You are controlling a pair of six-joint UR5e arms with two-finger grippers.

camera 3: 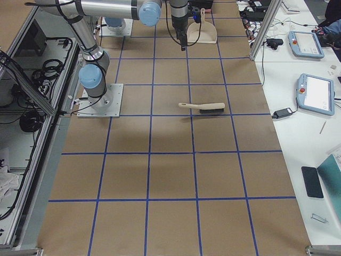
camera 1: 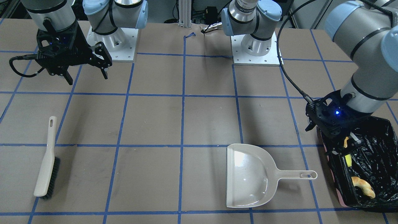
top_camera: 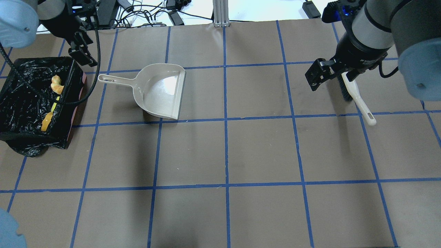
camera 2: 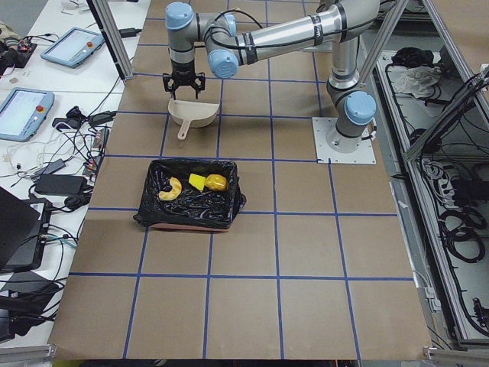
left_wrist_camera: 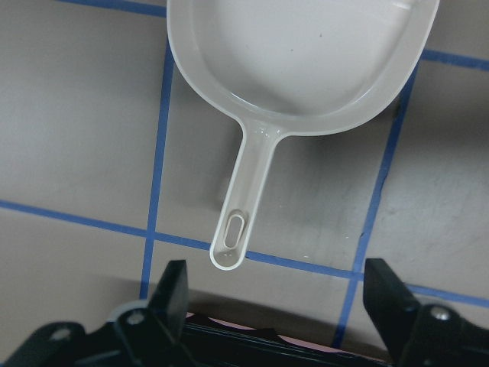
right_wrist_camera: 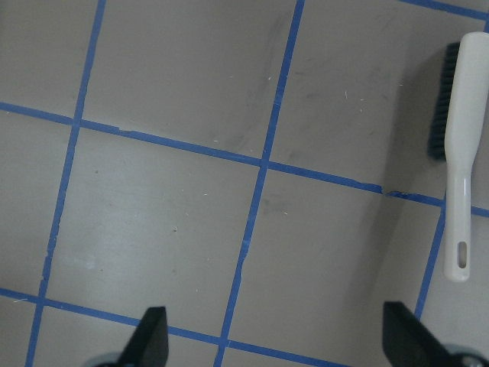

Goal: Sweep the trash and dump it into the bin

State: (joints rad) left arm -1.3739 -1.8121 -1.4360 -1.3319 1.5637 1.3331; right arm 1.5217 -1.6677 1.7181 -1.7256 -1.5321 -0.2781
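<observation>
The bin (camera 1: 381, 155), a pink-edged box lined with black plastic, holds the trash: a golden-brown bread piece (camera 1: 363, 186), a yellow sponge (camera 1: 348, 160) and another bread piece (camera 1: 346, 141). In the overhead view the bin (top_camera: 24, 100) is at the far left with bread (top_camera: 56, 84) inside. My left gripper (camera 1: 329, 137) is open and empty, hovering over the bin's edge beside the dustpan handle; the left wrist view shows its jaws (left_wrist_camera: 276, 287) wide apart. My right gripper (camera 1: 88, 79) is open and empty, raised above the table near the brush (top_camera: 358, 100).
The beige dustpan (camera 1: 248, 177) lies empty on the table, its handle pointing at the bin; it also shows in the left wrist view (left_wrist_camera: 306, 61). The white brush (camera 1: 46, 165) with black bristles lies flat at the other end and shows in the right wrist view (right_wrist_camera: 462, 153).
</observation>
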